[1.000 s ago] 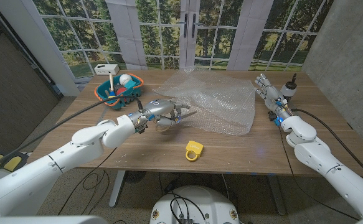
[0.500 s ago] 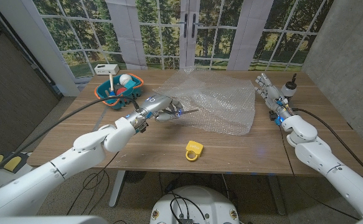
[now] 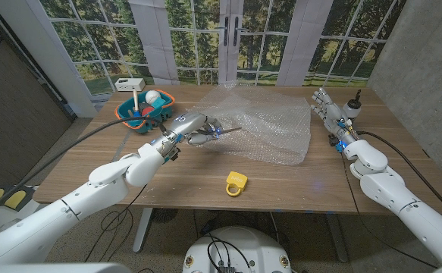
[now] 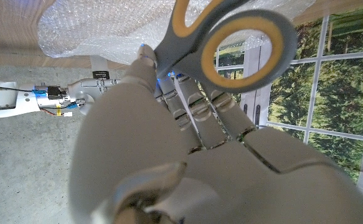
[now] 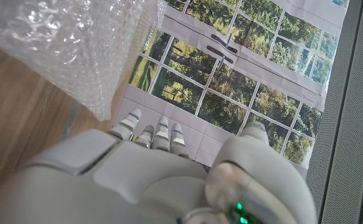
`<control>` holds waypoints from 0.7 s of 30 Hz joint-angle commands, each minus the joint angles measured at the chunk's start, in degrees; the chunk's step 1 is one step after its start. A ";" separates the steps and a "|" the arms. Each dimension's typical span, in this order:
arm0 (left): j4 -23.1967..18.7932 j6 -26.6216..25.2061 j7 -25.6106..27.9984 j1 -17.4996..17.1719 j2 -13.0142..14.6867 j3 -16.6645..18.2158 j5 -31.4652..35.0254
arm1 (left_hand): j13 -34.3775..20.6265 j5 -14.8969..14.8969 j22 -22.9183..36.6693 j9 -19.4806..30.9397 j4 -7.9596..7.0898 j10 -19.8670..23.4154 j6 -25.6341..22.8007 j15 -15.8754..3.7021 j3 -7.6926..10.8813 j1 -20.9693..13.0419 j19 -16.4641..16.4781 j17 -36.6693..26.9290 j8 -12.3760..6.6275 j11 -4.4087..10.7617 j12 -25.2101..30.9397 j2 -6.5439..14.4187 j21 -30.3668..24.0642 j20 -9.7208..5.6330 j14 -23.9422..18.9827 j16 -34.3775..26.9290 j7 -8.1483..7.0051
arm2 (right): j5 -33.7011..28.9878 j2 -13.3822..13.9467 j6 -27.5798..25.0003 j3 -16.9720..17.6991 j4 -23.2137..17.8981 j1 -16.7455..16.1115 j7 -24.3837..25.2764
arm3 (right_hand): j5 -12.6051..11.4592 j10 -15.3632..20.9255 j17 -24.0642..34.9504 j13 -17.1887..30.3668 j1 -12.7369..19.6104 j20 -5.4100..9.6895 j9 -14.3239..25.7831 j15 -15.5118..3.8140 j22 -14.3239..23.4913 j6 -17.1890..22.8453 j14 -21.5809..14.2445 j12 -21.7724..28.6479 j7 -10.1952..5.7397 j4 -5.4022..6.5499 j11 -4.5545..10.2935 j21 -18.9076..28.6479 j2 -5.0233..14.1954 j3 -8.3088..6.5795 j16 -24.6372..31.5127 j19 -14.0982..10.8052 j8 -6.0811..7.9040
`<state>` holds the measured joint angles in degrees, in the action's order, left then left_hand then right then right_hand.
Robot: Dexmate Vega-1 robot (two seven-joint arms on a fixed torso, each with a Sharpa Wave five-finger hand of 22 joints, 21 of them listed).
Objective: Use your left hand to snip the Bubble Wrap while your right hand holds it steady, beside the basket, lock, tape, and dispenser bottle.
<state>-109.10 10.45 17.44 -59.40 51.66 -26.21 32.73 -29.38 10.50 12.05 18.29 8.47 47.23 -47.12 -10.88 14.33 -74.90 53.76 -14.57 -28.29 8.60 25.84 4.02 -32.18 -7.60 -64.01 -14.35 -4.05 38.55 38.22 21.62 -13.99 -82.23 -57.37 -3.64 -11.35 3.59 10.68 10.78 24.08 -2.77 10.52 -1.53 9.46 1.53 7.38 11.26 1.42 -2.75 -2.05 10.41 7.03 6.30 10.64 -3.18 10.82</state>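
Scissors [image 3: 222, 131] (orange-and-grey handles) are gripped by the left hand [image 3: 192, 129] at frame centre, over the bubble wrap [image 3: 270, 129]; the right hand [image 3: 328, 112], upper right, is held with fingers spread, empty.

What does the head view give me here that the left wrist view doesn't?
Head view alone: the yellow lock, the basket, the dispenser bottle, and the scissor blades at the sheet's near-left edge. Left wrist view alone: the scissors' orange-and-grey handle loops close up, held by the left hand. Both: the bubble wrap, the table, and the right hand, beside the sheet's right edge and seemingly not holding it.
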 commanded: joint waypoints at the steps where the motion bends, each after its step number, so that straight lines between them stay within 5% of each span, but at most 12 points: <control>1: 1.24 2.38 2.28 -0.09 -0.67 0.55 -1.12 | -0.68 0.58 0.00 0.22 -0.10 0.02 0.28 -2.97 -0.29 -4.00 1.27 -0.46 0.00 0.43 -0.38 3.60 -1.00 -1.16 -1.25 -0.38 -0.53 | -0.29 0.00 0.32 0.04 -0.20 0.07 0.01 | 0.20 0.23 0.00 0.12 -0.49 -0.10 0.12 -0.04 0.25 0.35 -0.26 0.13 -0.06 -0.06 0.29 0.43 0.08 -0.31 0.58 -0.46 0.23; 6: 1.99 3.16 2.51 0.12 -1.31 0.47 -1.89 | -1.43 0.86 -0.02 1.05 -0.53 -0.46 1.41 -2.94 -0.43 -3.59 1.71 -0.86 -0.09 0.46 -0.93 4.05 -1.97 -2.48 -0.62 -0.42 -0.48 | -0.44 0.06 0.30 0.01 -0.20 0.24 -0.01 | 0.20 0.28 0.00 0.12 -0.48 -0.16 0.12 -0.01 0.24 0.36 -0.28 0.14 -0.08 -0.08 0.21 0.43 0.12 -0.37 0.58 -0.49 0.23; 21: 4.52 6.78 7.27 -1.31 -7.17 3.01 -12.24 | -1.40 0.85 0.06 1.00 -0.35 0.37 0.58 -2.96 -0.38 -3.83 1.65 -0.91 -0.42 -0.07 -1.43 4.21 -2.93 -2.38 -0.33 -0.41 0.48 | -0.96 0.24 0.86 0.07 -0.92 0.34 -0.01 | 0.20 0.35 -0.01 0.12 -0.46 -0.19 0.12 0.08 0.24 0.37 -0.33 0.14 -0.08 -0.17 0.18 0.47 0.16 -0.51 0.58 -0.66 0.23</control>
<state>-106.57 13.48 22.69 -60.34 47.72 -24.73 27.83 -30.79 11.12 11.98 19.07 8.13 47.14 -46.45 -11.08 13.85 -74.90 55.16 -15.37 -28.27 8.69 24.74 4.02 -34.77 -8.00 -63.81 -14.43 -3.87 37.92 38.42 22.09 -13.96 -82.81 -57.14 -3.64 -11.35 3.58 10.68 10.78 24.08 -3.08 10.52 -1.53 9.46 1.53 7.38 11.25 1.42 -2.92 -2.05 10.64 7.03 6.13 10.64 -3.49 10.82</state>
